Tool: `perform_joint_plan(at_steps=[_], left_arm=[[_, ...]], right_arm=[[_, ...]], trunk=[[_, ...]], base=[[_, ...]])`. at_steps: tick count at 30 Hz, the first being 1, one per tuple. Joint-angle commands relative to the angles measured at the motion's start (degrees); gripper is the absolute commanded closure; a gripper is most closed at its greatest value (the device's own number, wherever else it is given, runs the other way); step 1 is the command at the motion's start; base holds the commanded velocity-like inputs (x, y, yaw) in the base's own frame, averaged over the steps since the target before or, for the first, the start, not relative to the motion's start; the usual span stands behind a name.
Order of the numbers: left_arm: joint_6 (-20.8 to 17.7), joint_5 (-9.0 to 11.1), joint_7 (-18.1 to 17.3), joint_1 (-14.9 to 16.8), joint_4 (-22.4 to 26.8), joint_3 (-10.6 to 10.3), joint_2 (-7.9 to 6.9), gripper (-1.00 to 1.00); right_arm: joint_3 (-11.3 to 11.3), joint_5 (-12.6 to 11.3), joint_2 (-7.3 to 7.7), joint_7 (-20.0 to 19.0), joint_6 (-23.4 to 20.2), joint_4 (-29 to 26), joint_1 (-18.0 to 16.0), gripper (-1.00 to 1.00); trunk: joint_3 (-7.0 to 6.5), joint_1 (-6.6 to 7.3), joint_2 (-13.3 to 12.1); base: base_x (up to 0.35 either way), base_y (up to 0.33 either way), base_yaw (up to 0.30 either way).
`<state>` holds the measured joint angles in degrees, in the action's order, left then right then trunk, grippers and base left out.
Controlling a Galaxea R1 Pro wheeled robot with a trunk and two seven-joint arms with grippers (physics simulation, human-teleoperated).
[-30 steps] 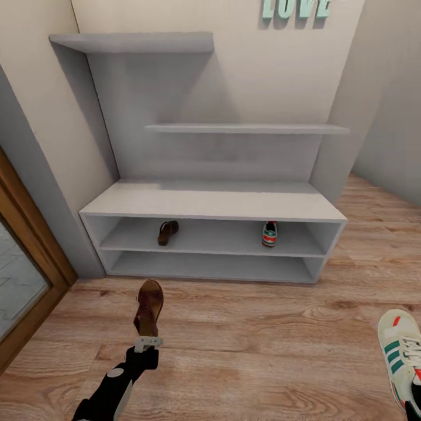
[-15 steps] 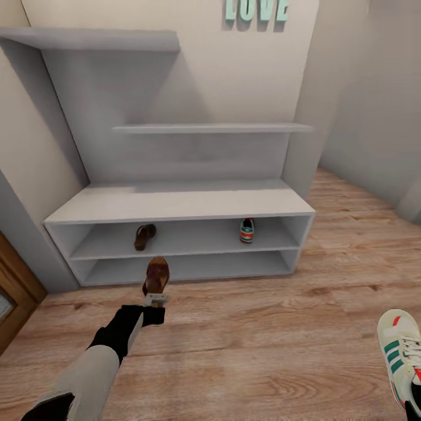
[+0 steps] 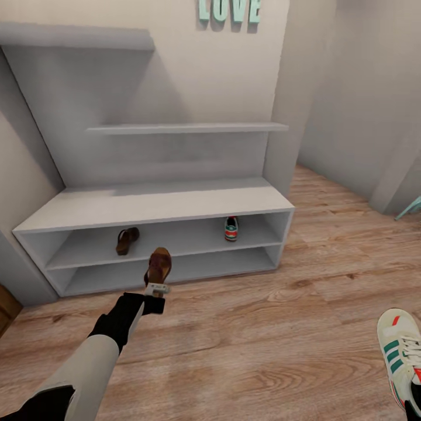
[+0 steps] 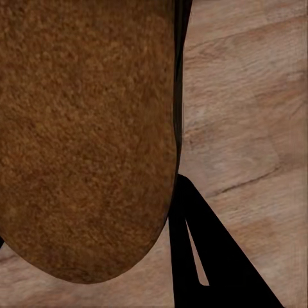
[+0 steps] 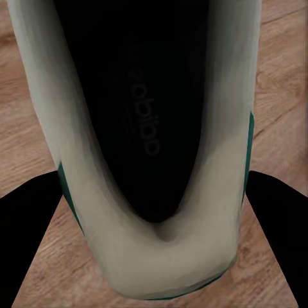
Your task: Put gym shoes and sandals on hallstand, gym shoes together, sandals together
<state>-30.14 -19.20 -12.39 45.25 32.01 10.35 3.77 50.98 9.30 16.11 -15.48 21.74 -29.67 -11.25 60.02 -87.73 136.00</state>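
Observation:
My left gripper (image 3: 156, 288) is shut on a brown sandal (image 3: 159, 265), held by the heel just in front of the hallstand (image 3: 152, 204). In the left wrist view the sandal (image 4: 83, 128) fills most of the picture beside a black finger (image 4: 205, 256). A second sandal (image 3: 127, 240) lies on the upper shelf tier at the left, and a gym shoe (image 3: 231, 228) stands on the same tier at the right. At the head view's lower right, my right gripper (image 3: 414, 402) is shut on the other gym shoe (image 3: 400, 351). The right wrist view looks into that gym shoe (image 5: 154, 128) between its black fingers (image 5: 282, 224).
Staggered grey wall shelves (image 3: 187, 127) rise above the bench, under teal LOVE letters (image 3: 229, 10). Wood-plank corridor floor (image 3: 263, 327) stretches in front and to the right. A wall corner (image 3: 280, 146) stands right of the rack, and a door frame (image 3: 7, 305) at the far left.
The camera has turned right, so the rack sits further left in the picture. My left arm has reached forward, carrying the sandal closer to the rack's shelves. The right gripper and gym shoe are unchanged.

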Motion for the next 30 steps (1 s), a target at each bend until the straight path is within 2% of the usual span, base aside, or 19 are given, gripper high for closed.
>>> perform_joint_plan(at_steps=[1, 8, 15, 26, 30], left_arm=[[-0.4, -0.8, -0.7, 0.0, 0.6, 0.5, 0.06, 1.0], [-4.8, -0.6, -0.2, 0.3, 3.5, 1.1, 0.03, 1.0], [-8.4, -0.6, 0.0, 0.9, 6.6, 1.2, -0.25, 1.0], [-9.1, -0.7, 0.0, 1.3, 8.2, 1.3, -1.32, 1.0], [-9.1, -0.7, 0.2, 1.2, 8.2, 1.3, -1.54, 1.0]], right_arm=[[0.5, 0.5, -0.02, -0.4, 0.2, 0.0, -0.1, 1.0], [0.3, 0.5, -0.02, -0.4, 0.1, -2.2, -0.1, 1.0], [0.3, 0.5, -0.02, -0.4, 0.1, -2.7, -0.1, 1.0], [0.3, 0.5, -0.02, -0.4, 0.1, -2.9, -0.1, 1.0], [0.3, 0.5, -0.02, -0.4, 0.1, -2.9, -0.1, 1.0]], trunk=[[0.05, 0.01, 0.0], [0.22, 0.01, 0.0], [2.04, -1.53, 2.8], [4.95, -3.94, 7.2], [6.17, -4.05, 7.3]], base=[[0.0, 0.0, -0.018], [0.0, 0.0, -0.004], [0.0, 0.0, 0.0], [0.0, 0.0, 0.0], [0.0, 0.0, 0.0]])
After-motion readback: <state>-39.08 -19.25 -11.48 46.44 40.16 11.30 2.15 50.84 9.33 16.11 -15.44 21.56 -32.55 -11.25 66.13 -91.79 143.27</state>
